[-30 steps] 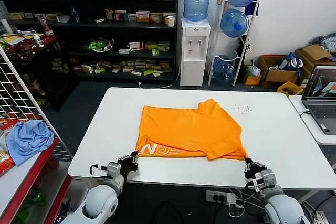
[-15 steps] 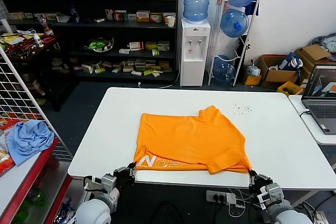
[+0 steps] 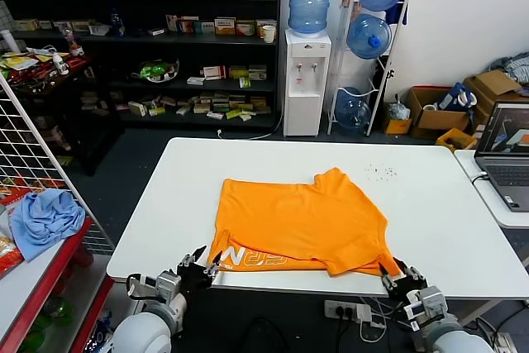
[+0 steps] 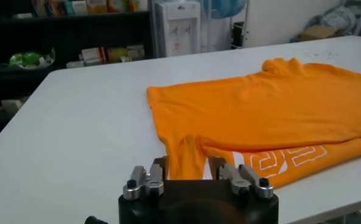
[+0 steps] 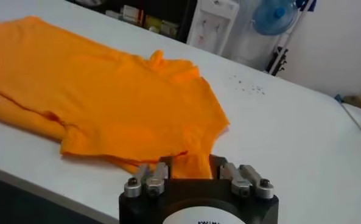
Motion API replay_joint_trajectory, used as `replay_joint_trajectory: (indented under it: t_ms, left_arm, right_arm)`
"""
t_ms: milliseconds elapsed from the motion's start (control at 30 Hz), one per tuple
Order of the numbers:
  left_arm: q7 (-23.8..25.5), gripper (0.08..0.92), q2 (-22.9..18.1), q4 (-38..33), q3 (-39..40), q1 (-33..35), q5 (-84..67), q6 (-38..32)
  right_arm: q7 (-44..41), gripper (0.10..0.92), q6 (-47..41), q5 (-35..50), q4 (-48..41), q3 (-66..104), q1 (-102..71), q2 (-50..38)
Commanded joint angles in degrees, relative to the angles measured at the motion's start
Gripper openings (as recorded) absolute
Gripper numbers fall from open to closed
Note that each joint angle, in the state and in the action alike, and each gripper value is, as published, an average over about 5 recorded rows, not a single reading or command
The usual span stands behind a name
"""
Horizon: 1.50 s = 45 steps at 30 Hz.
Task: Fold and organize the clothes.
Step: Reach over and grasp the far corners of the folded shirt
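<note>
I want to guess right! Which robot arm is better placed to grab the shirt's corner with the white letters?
Left. The left gripper sits open at the T-shirt corner by the lettering; the right gripper is at the near right corner.

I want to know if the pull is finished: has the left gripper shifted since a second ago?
Yes. The left gripper, jaws open, has backed off toward the robot: earlier it sat over the table near edge, now it is a little higher and closer to that edge, at the orange T-shirt corner.
</note>
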Motion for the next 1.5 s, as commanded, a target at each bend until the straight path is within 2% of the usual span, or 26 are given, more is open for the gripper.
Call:
replay_joint_trajectory:
  t_ms: [33,267,333,433,567,733,1000,1367,1500]
  left_arm:
    - [0.1,0.556,-1.7,2.4,1.5,-7.6,-0.2,-2.5]
    - [0.3,0.759,-5.0,15.4,6.5,-23.4,-4.3,-4.3]
    - [0.3,0.795,-6.0,19.5,8.2,-27.4,-5.6,-4.2]
    - [0.6,0.819,-7.8,25.1,10.7,-32.7,-7.7,-4.0]
    - [1.1,0.822,-10.8,33.3,13.3,-38.8,-9.9,-3.5]
    - [2.3,0.823,-16.0,44.5,14.3,-45.0,-10.1,-3.6]
    - [4.2,0.823,-19.3,52.8,14.9,-47.7,-7.8,-5.3]
    - [5.0,0.823,-19.7,57.7,12.8,-47.6,-4.9,-6.4]
    - [5.1,0.823,-19.3,58.1,12.6,-47.4,-4.5,-5.7]
  right_arm:
    - [2.5,0.536,5.3,7.9,-3.1,-2.0,9.4,-2.3]
    - [-0.7,0.735,1.8,16.8,-17.6,-6.7,29.0,-1.5]
    - [-2.4,0.785,-0.1,17.8,-21.6,-8.7,34.0,-1.1]
    - [-4.2,0.817,-3.2,18.1,-27.6,-11.7,41.0,0.1]
    - [-5.9,0.822,-6.6,16.5,-35.9,-15.5,49.3,2.7]
    - [-8.8,0.823,-4.0,12.2,-47.1,-17.7,55.4,7.6]
    - [-12.2,0.823,0.8,7.2,-58.7,-17.3,58.9,13.1]
    - [-16.3,0.82,5.9,1.1,-67.8,-15.7,60.9,18.6]
    - [-17.1,0.761,6.6,0.3,-68.4,-15.7,61.2,19.5]
